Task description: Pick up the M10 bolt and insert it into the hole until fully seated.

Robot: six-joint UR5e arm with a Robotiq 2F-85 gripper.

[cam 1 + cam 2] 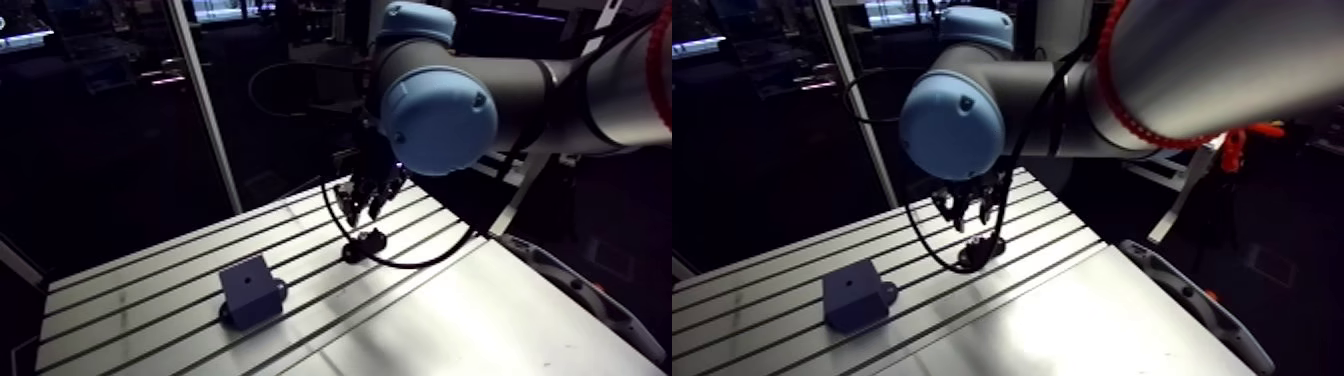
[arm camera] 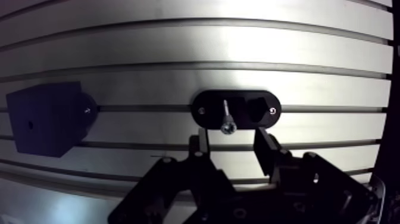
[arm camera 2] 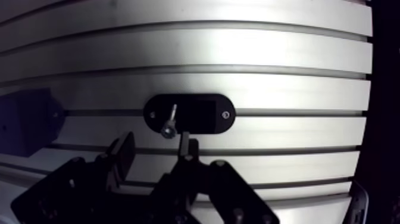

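**Poised over the pick:** your tool (image 2: 233,149) hangs open above the slotted tabletop (image 2: 178,47). Its two fingers (image 2: 265,149) are spread and grip nothing. The M10 bolt (image 2: 227,118) sits just ahead of the gap between them, touching neither.

The bolt rests in a black oval holder (image 2: 209,102) fixed along one of the tabletop's slots. The holder seems meant to keep the bolt at a known spot and lift its head clear of the metal. That would let you close the fingers on either side without scraping the tabletop.

From the wrist, the bright head lies nearest the tool and the thin shank runs straight ahead, away from it. The head looks closer to the camera than the shank tip does. The bolt therefore probably stands roughly upright with its head up, so its long axis points back toward you rather than lying flat.

The dark block (image 2: 47,118) stands well off to one side of the tool. Its small hole (image 2: 30,125) is on the face turned toward the wrist camera. You would likely have to carry the bolt over shank-first and line its axis up with that hole.
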